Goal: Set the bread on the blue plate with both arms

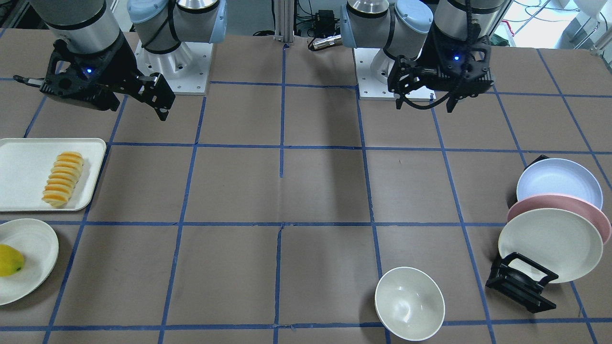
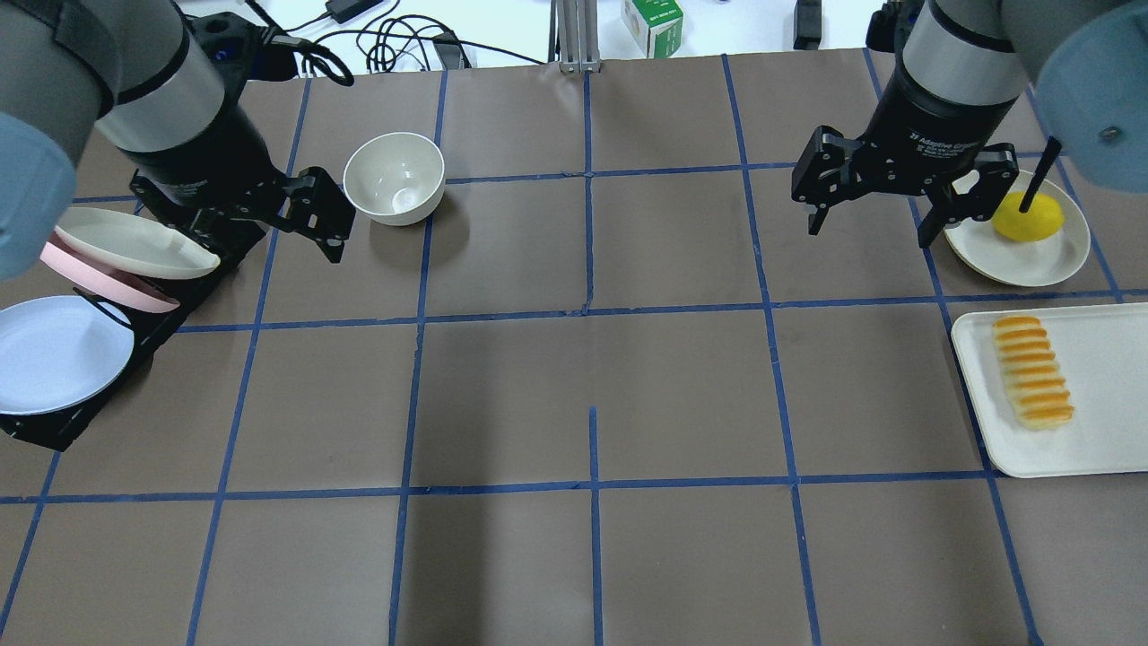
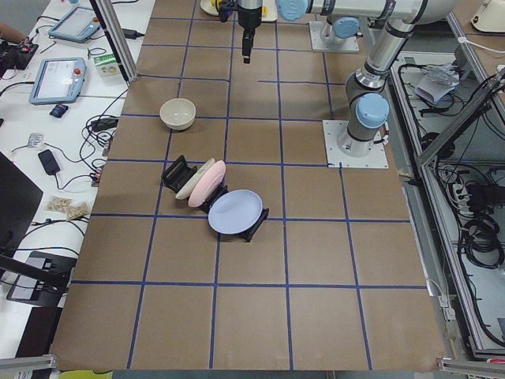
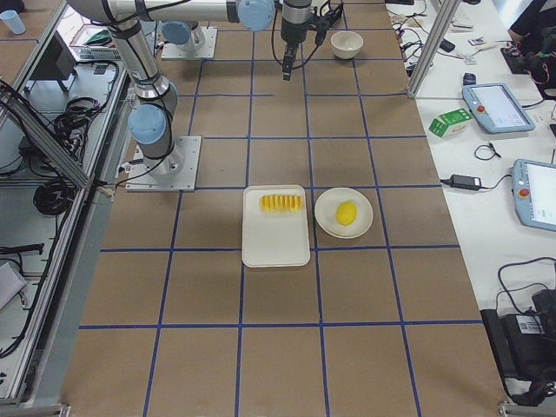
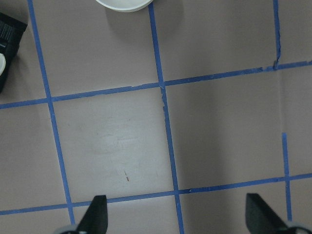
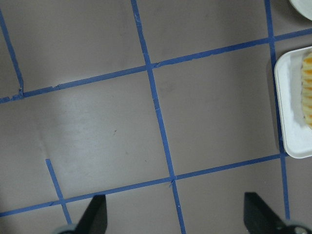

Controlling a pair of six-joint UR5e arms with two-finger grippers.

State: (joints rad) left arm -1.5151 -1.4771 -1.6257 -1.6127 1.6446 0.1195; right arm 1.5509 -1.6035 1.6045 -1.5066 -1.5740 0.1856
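1. Far left in your overhead view, the blue plate [image 2: 54, 354] stood tilted on edge in a black rack [image 2: 40, 432], in the slot on the robot's side. A pink plate [image 2: 99, 283] and a cream plate [image 2: 134, 242] leaned in the slots behind it.
2. Next came the left gripper [image 1: 424, 102], which hung in the air just beside the rack. Its jaws were spread wide and gripped nothing. Your left wrist camera showed both fingertips [image 5: 95, 217] above the brown table [image 2: 592, 377], which was crossed by blue tape lines.
3. A cream bowl [image 2: 395, 179] stood upright on the table just right of that gripper and did not touch it.
4. Across the middle squares, the right gripper [image 2: 868, 229] hung above the table. Its jaws were likewise parted, with nothing between them. Your right wrist camera caught parts of the tray, the bread and the fruit plate at its frame's right side.
5. Just right of that gripper, a fruit plate [image 2: 1031, 269] lay flat with a smooth yellow fruit [image 2: 1030, 217] on it.
6. At the far right, the bread [image 2: 1031, 371] lay crosswise on a white tray [image 2: 1103, 395], close to the tray's left rim. It sat on the side of the fruit plate nearer the robot. The loaf was at the opposite end of the table from the blue plate, and neither gripper touched it.
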